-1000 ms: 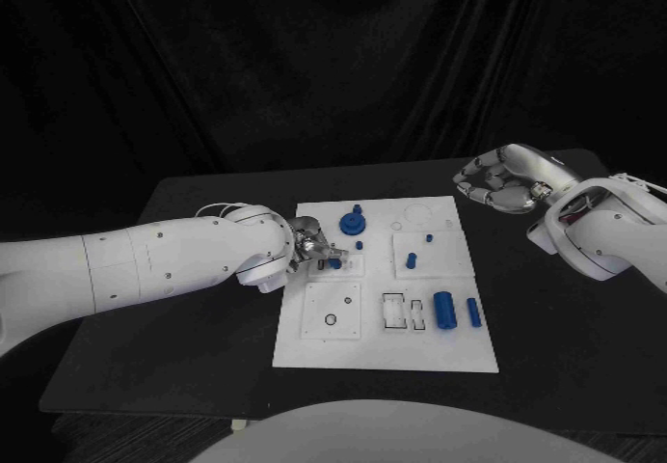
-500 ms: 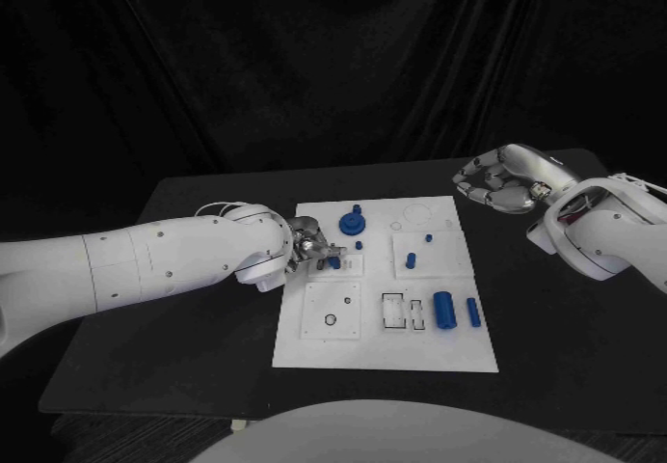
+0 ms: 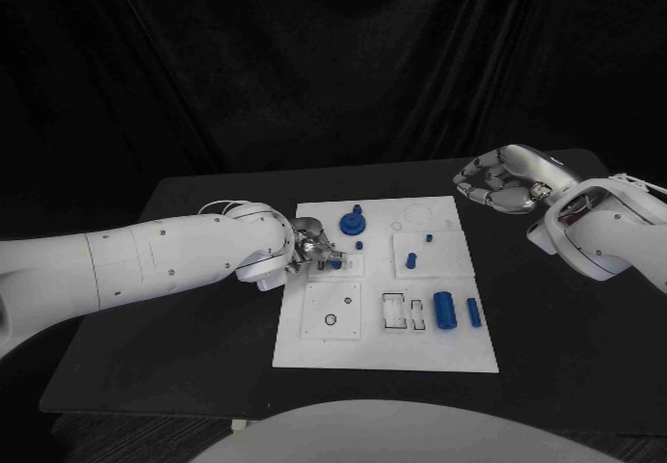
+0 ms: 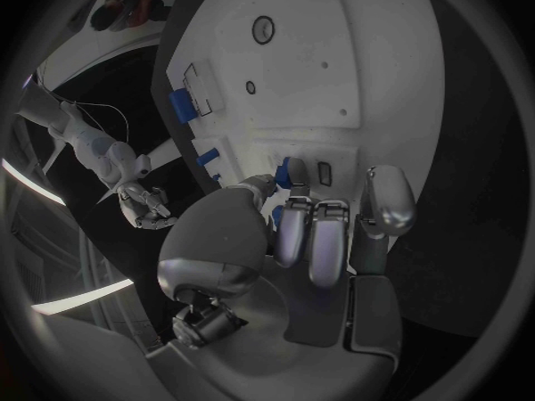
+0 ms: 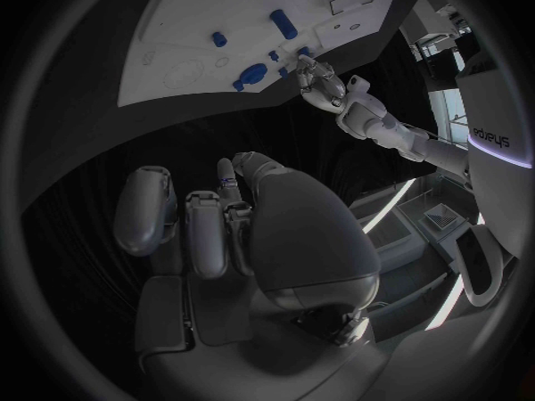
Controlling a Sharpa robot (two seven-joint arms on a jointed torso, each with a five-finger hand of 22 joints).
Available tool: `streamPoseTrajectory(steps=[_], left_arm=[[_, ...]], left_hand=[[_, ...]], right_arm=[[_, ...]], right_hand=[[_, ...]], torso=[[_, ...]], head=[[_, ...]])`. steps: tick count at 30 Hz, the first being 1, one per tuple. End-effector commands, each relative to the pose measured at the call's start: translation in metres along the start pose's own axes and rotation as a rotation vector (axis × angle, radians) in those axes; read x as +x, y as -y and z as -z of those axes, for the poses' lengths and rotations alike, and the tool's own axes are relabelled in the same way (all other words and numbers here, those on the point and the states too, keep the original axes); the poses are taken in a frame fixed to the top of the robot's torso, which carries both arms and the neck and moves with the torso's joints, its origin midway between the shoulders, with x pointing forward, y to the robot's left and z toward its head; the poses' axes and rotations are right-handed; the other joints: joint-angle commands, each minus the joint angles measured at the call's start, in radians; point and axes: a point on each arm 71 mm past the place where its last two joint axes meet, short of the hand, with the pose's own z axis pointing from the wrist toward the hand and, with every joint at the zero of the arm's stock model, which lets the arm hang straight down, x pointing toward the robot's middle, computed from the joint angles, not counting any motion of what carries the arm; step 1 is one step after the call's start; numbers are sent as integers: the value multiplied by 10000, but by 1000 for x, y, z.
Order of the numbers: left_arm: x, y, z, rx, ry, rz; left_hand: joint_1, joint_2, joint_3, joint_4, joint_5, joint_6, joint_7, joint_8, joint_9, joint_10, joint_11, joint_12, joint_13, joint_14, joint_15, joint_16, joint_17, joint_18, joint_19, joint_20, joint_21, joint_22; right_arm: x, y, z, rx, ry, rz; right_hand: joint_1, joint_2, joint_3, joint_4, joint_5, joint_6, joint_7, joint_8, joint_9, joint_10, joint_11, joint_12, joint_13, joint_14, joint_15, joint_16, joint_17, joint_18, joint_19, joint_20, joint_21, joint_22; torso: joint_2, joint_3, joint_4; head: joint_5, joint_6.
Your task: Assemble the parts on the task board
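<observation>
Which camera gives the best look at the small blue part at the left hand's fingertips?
The left wrist view: the small blue part sits right at the left hand fingertips, against the white task board. In the head view the hand covers most of it. In the right wrist view it is too small to tell.

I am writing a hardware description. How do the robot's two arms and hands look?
Both arms, the left arm and the right arm, have smooth white rounded shells. The left hand and the right hand are silver metal with rounded, segmented fingers. Thin pale cables loop near each wrist.
</observation>
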Motion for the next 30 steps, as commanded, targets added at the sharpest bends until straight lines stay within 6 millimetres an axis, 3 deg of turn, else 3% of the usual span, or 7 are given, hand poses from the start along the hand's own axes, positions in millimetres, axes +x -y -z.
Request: streamPoseTrajectory(steps=[1, 12, 24, 30], left_arm=[[7, 0, -1, 99, -508, -215], [6, 1, 0, 230, -265, -94], [1, 0, 8, 652, 692, 394], [-3, -1, 15, 991, 1567, 503]], left_hand=[[93, -27, 23, -69, 35, -93, 4, 42, 10, -6, -56, -69, 1818, 481, -16, -49, 1855, 58, -52, -7, -69, 1433], [592, -90, 490, -497, 15, -177, -13, -2, -22, -41, -73, -91, 1804, 450, -27, -58, 1826, 63, -93, -20, -95, 1428], [867, -189, 1107, -788, 426, -171, -46, 92, 40, 16, -107, -33, 1841, 508, -57, -23, 1899, 32, 17, -43, 59, 1471], [789, -314, 1131, -755, 281, -199, -19, 98, 45, -1, -90, -53, 1823, 477, -52, -37, 1854, 31, 16, -45, 64, 1471]], right_arm=[[1, 1, 0, 152, -53, -3], [2, 1, 0, 166, -94, -5], [1, 2, 0, 188, -80, 2], [1, 3, 1, 220, -59, 6]], right_hand=[[43, -4, 44, -16, 33, -72, 9, -48, -12, 676, 35, -65, 1997, 539, 84, -43, 269, 69, -96, -7, -35, 1450], [42, -1, 49, -21, 33, -60, 7, -42, -9, 660, 35, -76, 1969, 536, 85, -52, 254, 73, -103, -7, -57, 1444], [40, 2, 57, -29, 33, -46, 5, -33, -6, 657, 33, -79, 1964, 533, 85, -64, 237, 77, -109, -7, -83, 1437], [40, 2, 57, -29, 33, -46, 5, -33, -6, 657, 33, -79, 1964, 533, 85, -64, 237, 77, -109, -7, -83, 1437]], torso=[[3, 2, 0], [5, 4, 6], [-1, 3, 3], [-2, 3, 5]], head=[[11, 2], [50, 2], [23, 2], [0, 2]])
